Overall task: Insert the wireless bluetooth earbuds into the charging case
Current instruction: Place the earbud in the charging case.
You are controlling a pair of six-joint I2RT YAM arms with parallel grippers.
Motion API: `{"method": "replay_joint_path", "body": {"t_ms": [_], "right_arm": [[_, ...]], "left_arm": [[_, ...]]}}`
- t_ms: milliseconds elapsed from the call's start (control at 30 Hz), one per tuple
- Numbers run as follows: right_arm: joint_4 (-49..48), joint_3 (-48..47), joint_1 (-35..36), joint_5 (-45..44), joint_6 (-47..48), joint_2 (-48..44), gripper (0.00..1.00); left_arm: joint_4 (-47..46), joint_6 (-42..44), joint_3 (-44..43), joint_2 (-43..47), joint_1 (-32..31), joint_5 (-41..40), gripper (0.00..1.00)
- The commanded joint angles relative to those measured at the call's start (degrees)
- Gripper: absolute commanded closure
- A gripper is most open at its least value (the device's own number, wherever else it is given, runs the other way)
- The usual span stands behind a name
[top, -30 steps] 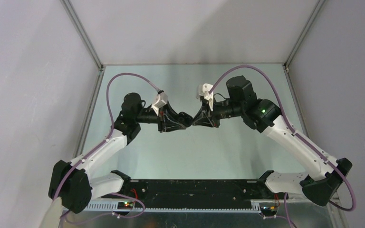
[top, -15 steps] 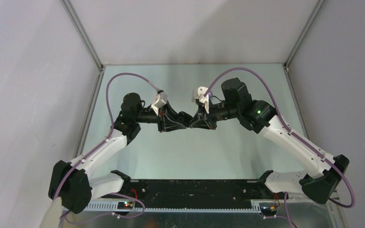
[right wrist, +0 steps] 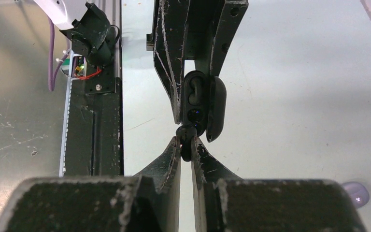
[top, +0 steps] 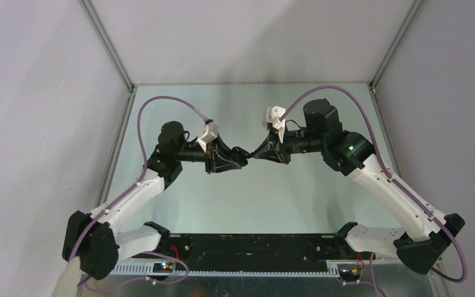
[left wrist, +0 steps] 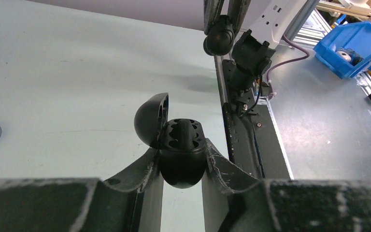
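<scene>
Glossy black earbud (right wrist: 186, 132) pinched in right claw (right wrist: 185, 144), open black charging case (left wrist: 183, 141) gripped by left claw (left wrist: 181, 155)

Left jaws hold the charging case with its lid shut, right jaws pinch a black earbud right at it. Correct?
Not quite. The left wrist view shows the charging case with its lid open, swung aside. The rest holds: the left gripper has its jaws on the case, and the right gripper pinches a black earbud right at it.

Overhead, far — wrist cameras close, apparently opposed, sharing the charging case (left wrist: 182, 164).
</scene>
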State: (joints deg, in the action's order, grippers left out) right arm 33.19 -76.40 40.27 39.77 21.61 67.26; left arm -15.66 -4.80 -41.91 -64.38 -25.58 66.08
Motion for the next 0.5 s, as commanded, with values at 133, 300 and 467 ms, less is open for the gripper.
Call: {"method": "replay_joint_path", "body": {"t_ms": [133, 300, 467], "right_arm": [[-4.00, 1.37, 0.10, -0.23, -1.17, -0.07, 0.87], [-5.26, 1.94, -0.15, -1.26, -2.13, -0.21, 0.86], [-7.26, 2.69, -0.80, -1.86, -3.72, -0.82, 0.86]], "left_arm": [[0.01, 2.45, 0.17, 1.58, 0.09, -0.45, 1.00], [1.51, 4.00, 0.29, 1.91, 0.09, -0.66, 1.00], [1.63, 4.43, 0.42, 1.67, -0.22, -0.49, 1.00]]}}
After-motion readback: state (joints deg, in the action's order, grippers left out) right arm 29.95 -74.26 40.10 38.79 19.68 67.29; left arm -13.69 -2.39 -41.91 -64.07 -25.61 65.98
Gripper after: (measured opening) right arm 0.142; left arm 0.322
